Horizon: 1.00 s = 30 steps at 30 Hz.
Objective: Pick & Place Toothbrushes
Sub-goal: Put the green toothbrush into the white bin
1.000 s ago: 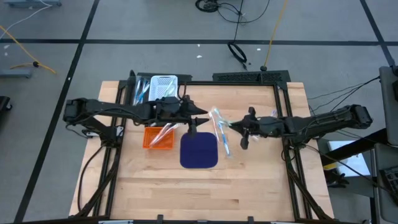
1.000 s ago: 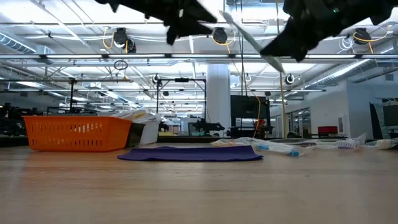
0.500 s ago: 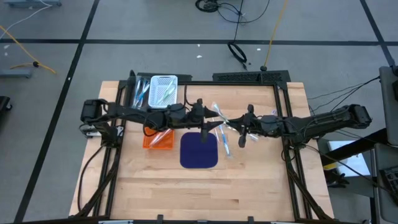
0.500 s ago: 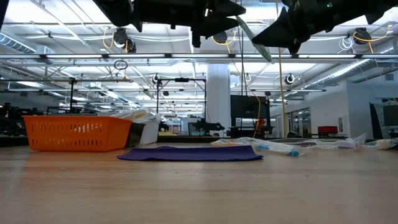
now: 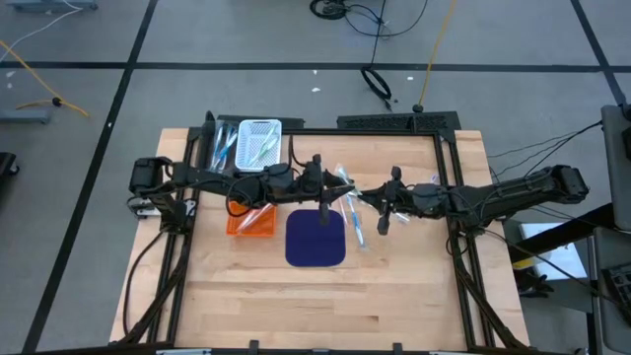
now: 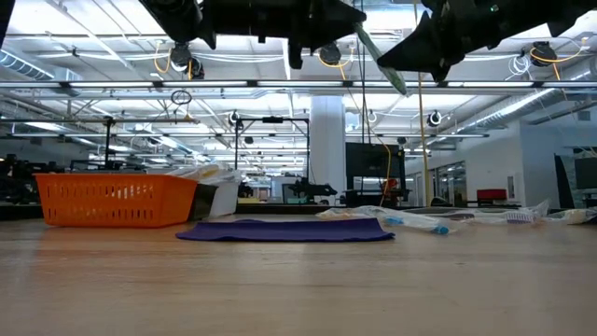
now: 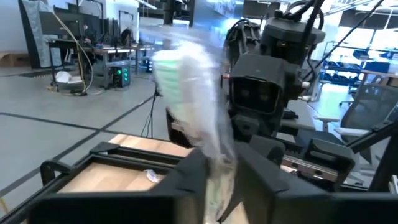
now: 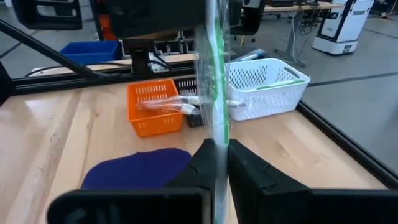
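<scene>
A wrapped toothbrush with a green handle (image 8: 214,93) hangs in the air above the table's middle, slanting between both arms (image 6: 380,58). My right gripper (image 8: 216,163) is shut on it. My left gripper (image 7: 219,177) comes from the table's left and is closing on its other end; in the high view the two grippers (image 5: 333,187) (image 5: 369,195) nearly meet. More toothbrushes (image 5: 353,219) lie loose on the table right of the dark blue mat (image 5: 315,240). Others lie in the orange basket (image 5: 251,219) and the white basket (image 5: 258,143). My left gripper is closing on the toothbrush's wrapper (image 7: 214,163) between its two fingers, coming level from the table's left. The wrapped end (image 7: 186,81) stands out beyond the fingers, clear of the table. My right gripper pinches the toothbrush's handle (image 8: 215,140) between its two fingers, coming nearly level from the table's right. The toothbrush reaches on past the fingers toward the left arm, lifted clear of the table.
The blue mat lies flat just below the two grippers. The orange basket stands left of it and the white basket at the far left. A black frame (image 5: 394,123) edges the table's far side. Bare wood (image 5: 325,306) fills the near half.
My left gripper has moved toward the table's right and levelled out, reaching the near end of the toothbrush that my right gripper holds. The toothbrush has tilted slightly in the air. For the last half second both arms have kept still.
</scene>
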Motion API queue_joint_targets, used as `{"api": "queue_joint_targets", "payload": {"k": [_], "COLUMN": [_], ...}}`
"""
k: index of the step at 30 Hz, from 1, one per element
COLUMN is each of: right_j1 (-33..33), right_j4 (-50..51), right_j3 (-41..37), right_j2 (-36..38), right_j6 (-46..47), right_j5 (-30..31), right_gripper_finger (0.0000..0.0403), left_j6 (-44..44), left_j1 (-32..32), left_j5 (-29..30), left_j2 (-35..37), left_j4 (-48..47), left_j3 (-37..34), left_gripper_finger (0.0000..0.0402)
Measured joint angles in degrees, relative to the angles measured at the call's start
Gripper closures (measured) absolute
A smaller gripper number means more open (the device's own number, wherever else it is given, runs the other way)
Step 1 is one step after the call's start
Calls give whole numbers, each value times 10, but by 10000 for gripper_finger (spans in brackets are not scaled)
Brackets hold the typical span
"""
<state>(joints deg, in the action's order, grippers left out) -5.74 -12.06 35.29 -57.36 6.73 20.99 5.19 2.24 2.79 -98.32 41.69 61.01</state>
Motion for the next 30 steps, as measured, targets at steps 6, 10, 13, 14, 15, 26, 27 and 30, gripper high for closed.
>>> {"api": "queue_joint_targets", "payload": {"k": [6, 10, 13, 14, 15, 26, 27, 30], "right_j1": [0, 0, 0, 0, 0, 0, 0, 0], "right_j4": [2, 3, 3, 3, 3, 48, 52, 54], "right_j3": [0, 0, 0, 0, 0, 0, 0, 0], "right_j2": [0, 0, 0, 0, 0, 0, 0, 0], "right_j6": [-3, -4, -4, -4, -4, 12, 15, 18], "right_j5": [-1, -1, 0, 0, 0, 2, 2, 2], "right_gripper_finger": [384, 357, 335, 329, 323, 249, 247, 244], "left_j6": [12, 21, 24, 24, 24, 11, 10, 10], "left_j1": [0, 0, 0, 0, 0, 13, 16, 24], "left_j5": [3, 3, 3, 3, 2, 50, 67, 124], "left_j2": [0, 0, 1, 0, 1, 87, 104, 156], "left_j4": [-6, -15, -23, -25, -26, -198, -232, -323], "left_j3": [0, 1, 1, 1, 1, 0, 0, 0], "left_gripper_finger": [390, 396, 397, 397, 398, 398, 398, 398]}}
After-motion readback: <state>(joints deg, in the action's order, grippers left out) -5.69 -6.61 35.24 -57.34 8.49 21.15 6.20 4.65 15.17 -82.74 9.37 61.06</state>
